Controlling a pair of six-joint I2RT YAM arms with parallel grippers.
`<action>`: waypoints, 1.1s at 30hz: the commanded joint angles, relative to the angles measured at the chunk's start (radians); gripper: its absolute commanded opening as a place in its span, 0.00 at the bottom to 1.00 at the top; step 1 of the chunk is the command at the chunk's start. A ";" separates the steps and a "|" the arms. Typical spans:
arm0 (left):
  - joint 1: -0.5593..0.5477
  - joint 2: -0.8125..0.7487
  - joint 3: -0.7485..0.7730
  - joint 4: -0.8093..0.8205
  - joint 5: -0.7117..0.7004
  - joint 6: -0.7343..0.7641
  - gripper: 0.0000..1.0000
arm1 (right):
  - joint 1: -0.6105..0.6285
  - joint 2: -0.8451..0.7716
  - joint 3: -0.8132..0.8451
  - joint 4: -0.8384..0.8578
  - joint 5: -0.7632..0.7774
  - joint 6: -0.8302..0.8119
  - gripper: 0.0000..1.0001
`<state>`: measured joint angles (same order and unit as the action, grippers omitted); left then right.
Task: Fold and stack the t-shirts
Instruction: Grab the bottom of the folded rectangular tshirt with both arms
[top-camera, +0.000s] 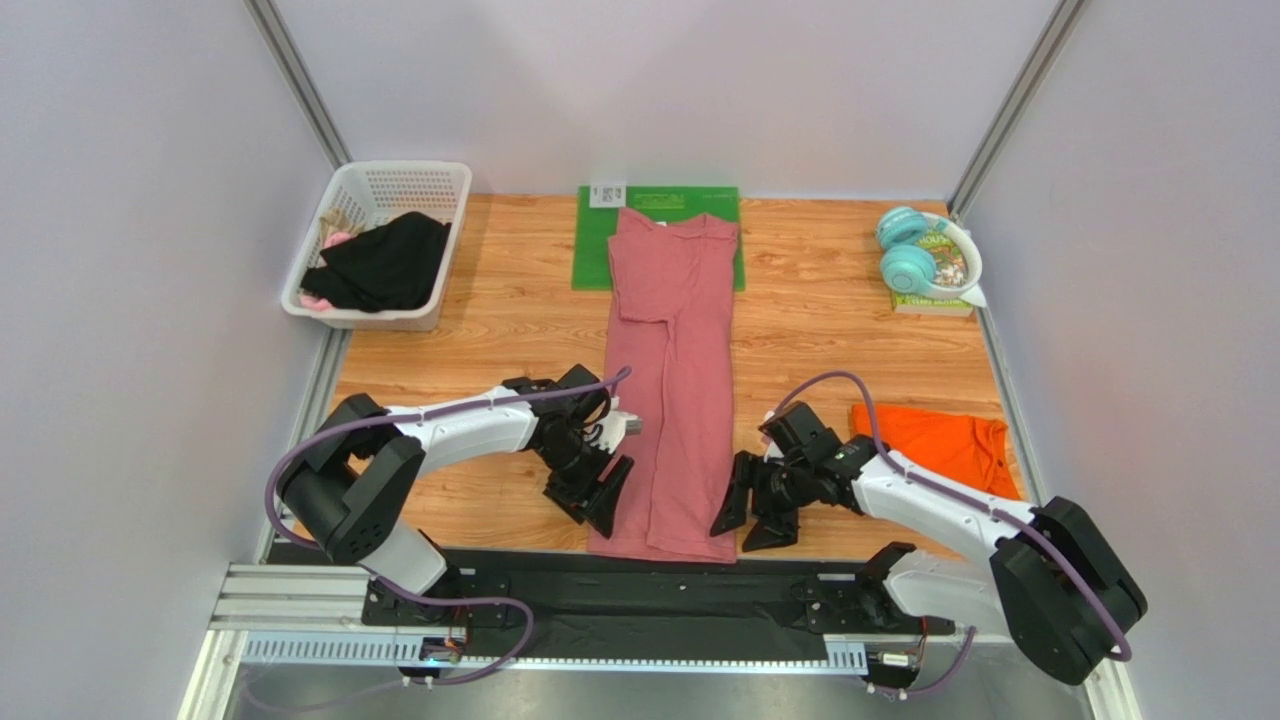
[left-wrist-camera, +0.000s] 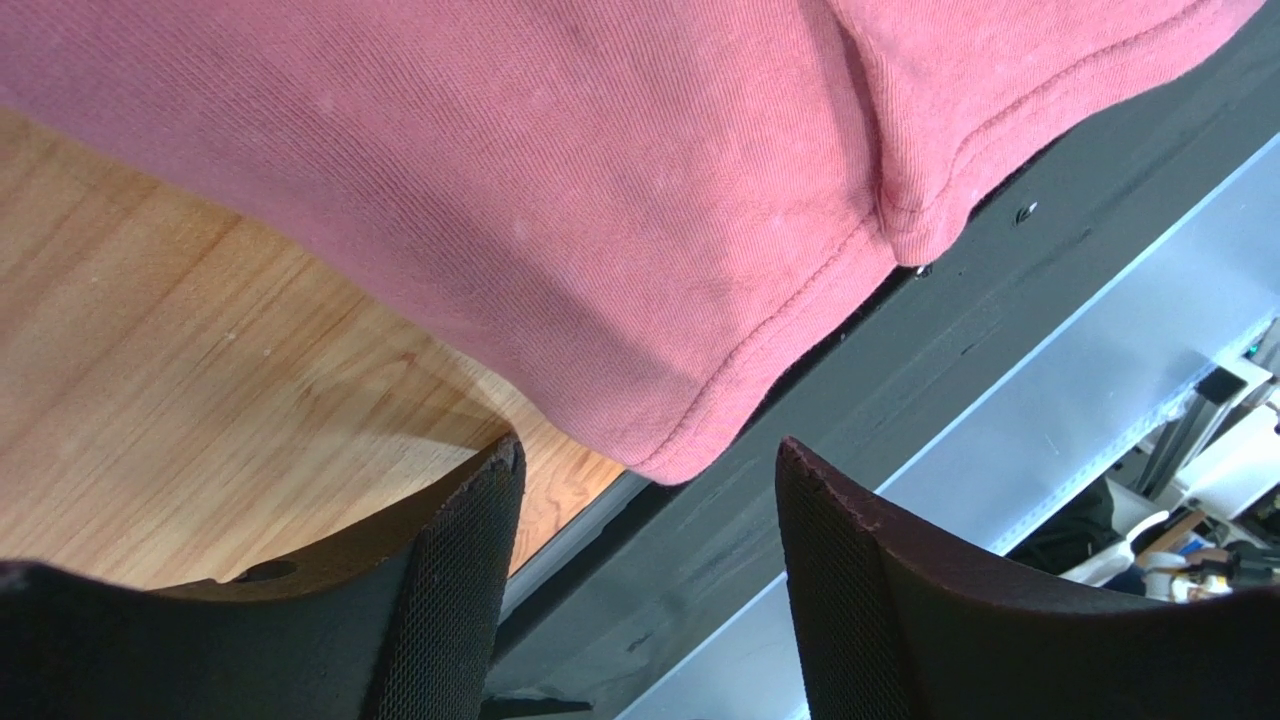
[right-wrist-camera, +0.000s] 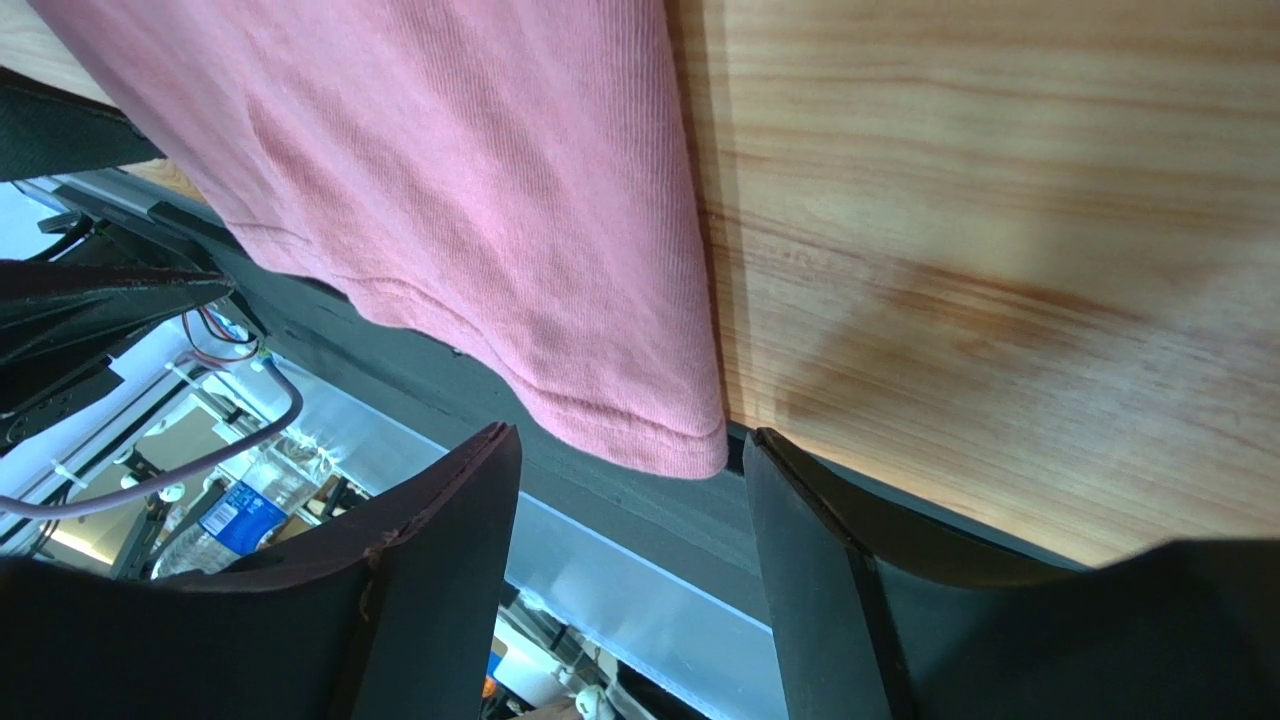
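The rose-pink t-shirt (top-camera: 673, 375) lies folded into a long narrow strip down the middle of the wooden table, its far end on the green mat (top-camera: 595, 248) and its near hem over the table's front edge. My left gripper (top-camera: 606, 498) is open beside the shirt's near left corner (left-wrist-camera: 661, 435). My right gripper (top-camera: 751, 513) is open beside the near right corner (right-wrist-camera: 661, 435). Neither touches the cloth. The orange t-shirt (top-camera: 939, 444) lies folded flat at the right, behind the right arm.
A white basket (top-camera: 379, 240) with dark clothes stands at the back left. Teal headphones and a bowl (top-camera: 924, 258) sit at the back right. The black front rail (top-camera: 631, 578) runs just below the shirt's hem.
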<state>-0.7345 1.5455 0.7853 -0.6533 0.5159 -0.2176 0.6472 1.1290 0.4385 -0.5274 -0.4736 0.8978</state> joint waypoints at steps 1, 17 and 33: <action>-0.005 0.011 -0.020 0.037 -0.050 -0.016 0.69 | -0.003 0.028 0.011 0.058 -0.014 0.018 0.62; -0.085 0.047 -0.014 0.044 -0.079 -0.020 0.68 | -0.003 0.130 -0.061 0.191 -0.053 0.024 0.62; -0.118 0.004 -0.027 0.041 -0.071 -0.017 0.67 | -0.003 0.015 -0.155 0.161 -0.056 0.053 0.61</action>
<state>-0.8448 1.5570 0.7898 -0.6312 0.5068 -0.2485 0.6464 1.1687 0.3344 -0.3164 -0.6041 0.9558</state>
